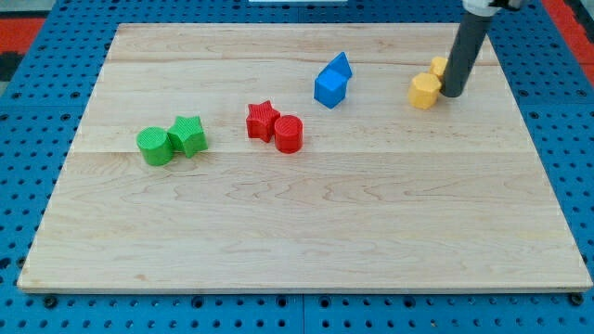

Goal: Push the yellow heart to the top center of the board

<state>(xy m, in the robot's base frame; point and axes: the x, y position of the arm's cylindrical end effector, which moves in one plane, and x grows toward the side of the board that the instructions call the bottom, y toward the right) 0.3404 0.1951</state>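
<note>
Yellow hexagon [425, 91] sits near the board's upper right, touching or just beside my tip [454, 94] on the tip's left. No fingers on this arm, only a straight dark rod, so nothing open, closed or held. Second yellow block [438, 67] just behind the rod, partly hidden, shape unclear. Hexagon looks squat and ribbed, matte yellow.

Farther left: two blue blocks touching, a blue wedge [339, 66] behind a blue block [328, 89] of boxy shape. Near the middle: red star [262, 121] touching red cylinder [289, 134]. Toward the view's left: green cylinder [154, 146] touching green block [188, 135], shape uncertain.

No containers anywhere. Pale wooden board [306, 232] with visible plank seams, resting on a blue pegboard table [28, 139]; red strip [568, 17] at the view's top right corner.
</note>
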